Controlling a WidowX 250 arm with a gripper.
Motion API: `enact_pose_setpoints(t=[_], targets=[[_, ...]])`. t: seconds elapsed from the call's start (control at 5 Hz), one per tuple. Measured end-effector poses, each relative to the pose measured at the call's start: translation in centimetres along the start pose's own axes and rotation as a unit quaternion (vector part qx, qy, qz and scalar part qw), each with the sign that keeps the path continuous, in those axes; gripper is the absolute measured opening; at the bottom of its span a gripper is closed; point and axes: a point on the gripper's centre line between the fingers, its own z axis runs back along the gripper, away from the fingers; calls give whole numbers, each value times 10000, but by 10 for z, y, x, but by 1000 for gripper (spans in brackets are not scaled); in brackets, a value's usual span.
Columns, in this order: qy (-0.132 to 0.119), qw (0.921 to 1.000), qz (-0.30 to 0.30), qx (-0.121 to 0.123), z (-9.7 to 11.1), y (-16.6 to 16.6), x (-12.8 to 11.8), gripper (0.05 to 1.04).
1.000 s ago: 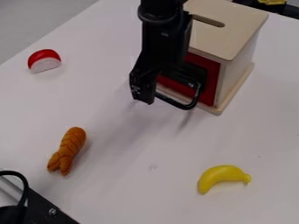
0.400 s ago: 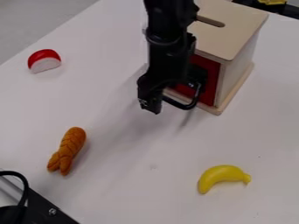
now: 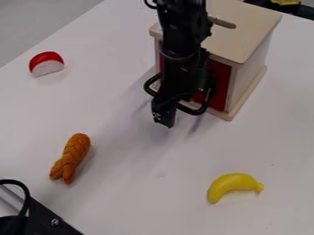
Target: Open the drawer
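Note:
A wooden box with a pale top and a red drawer front stands at the upper right. The black drawer handle juts out from that front, with part of it also showing on the left side of the arm. My gripper hangs down in front of the box, its lower end beside the handle, covering the handle's middle and much of the red front. Whether it touches the handle is unclear. The drawer front looks flush with the box.
A yellow banana lies at the lower right, and an orange braided bread at the left. A red and white piece lies at the upper left. Black equipment with a cable occupies the lower left corner.
My gripper has moved to the right and slightly down in the view, across the handle. The handle's left part has come into sight beside the arm. The box has not moved.

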Motion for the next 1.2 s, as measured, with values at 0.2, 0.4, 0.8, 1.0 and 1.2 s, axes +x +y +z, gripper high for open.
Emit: enact_pose_setpoints(t=[0.2, 0.4, 0.8, 1.0, 1.2], targets=[[-94, 9999, 78, 107, -1, 4, 3, 659], [-116, 9998, 105, 102, -3, 2, 3, 378], [-114, 9999, 26, 106, -3, 1, 6, 135], [-80, 10000, -17, 20, -5, -8, 5, 125], [6, 10000, -18, -33, -5, -19, 5, 124]])
